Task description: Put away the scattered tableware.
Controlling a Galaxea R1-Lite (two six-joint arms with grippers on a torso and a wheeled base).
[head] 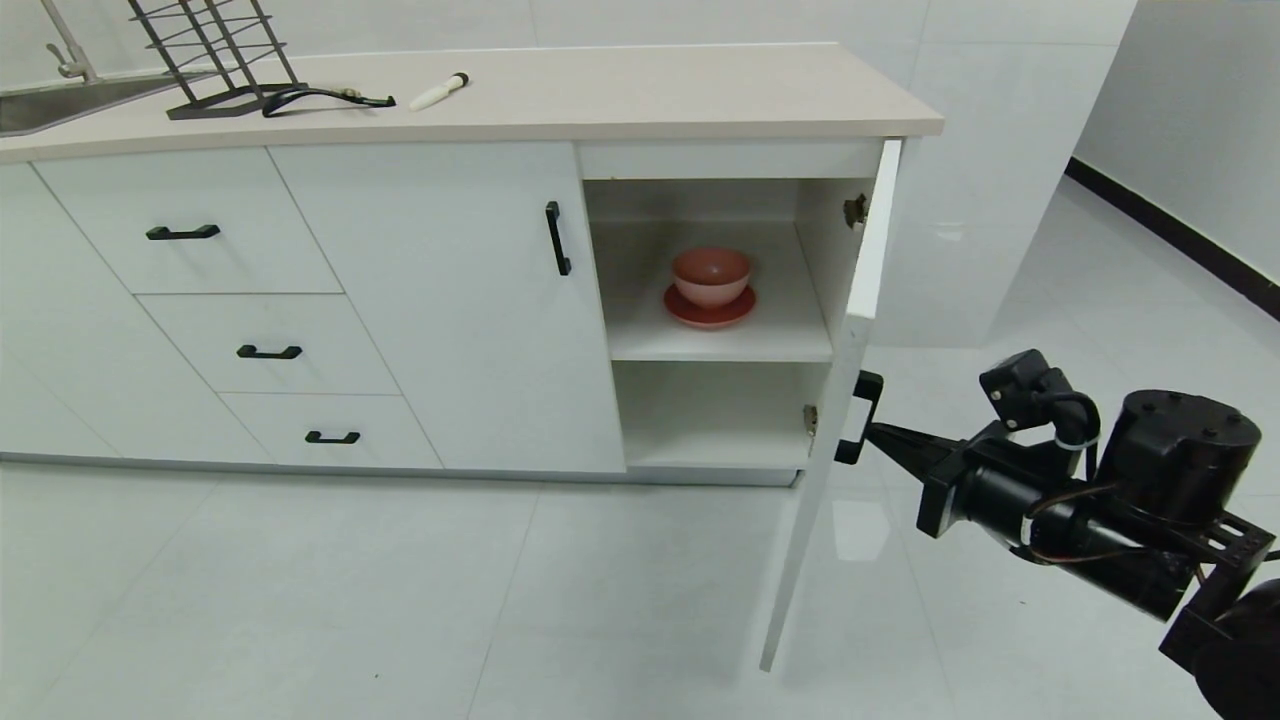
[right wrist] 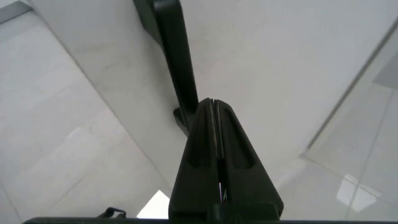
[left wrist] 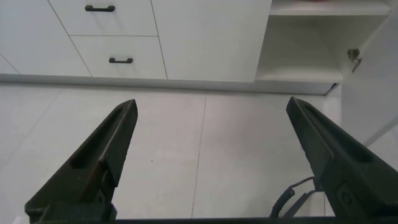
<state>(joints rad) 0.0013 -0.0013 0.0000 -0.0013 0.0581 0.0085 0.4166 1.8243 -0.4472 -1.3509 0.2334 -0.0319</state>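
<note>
Evidently the pink bowl (head: pixel 711 276) sits nested on the red plate (head: pixel 709 310) on the upper shelf (head: pixel 760 340) of the open cupboard. They are stacked, I judge, so the pair stores as one set, well back from the shelf's edge. The cupboard door (head: pixel 845 380) stands swung wide on its hinges, which leaves the shelf reachable. The right tool (head: pixel 872 430) has its jaws pressed flat together with nothing between them. Its tip is at the lower end of the black door handle (head: pixel 858 415), either touching it or just beside it; I cannot tell which. A closed wedge like this suits nudging the door rather than gripping it, so swinging it shut looks like the step in hand. The left tool (left wrist: pixel 211 102) is spread wide and empty, hanging above the floor tiles and facing the cupboard's lower front. Up on the desk (head: pixel 650 90), a white-handled utensil (head: pixel 440 92) and a black one (head: pixel 320 97) lie beside the wire dish rack (head: pixel 215 50) — probably tableware not yet put away.
</note>
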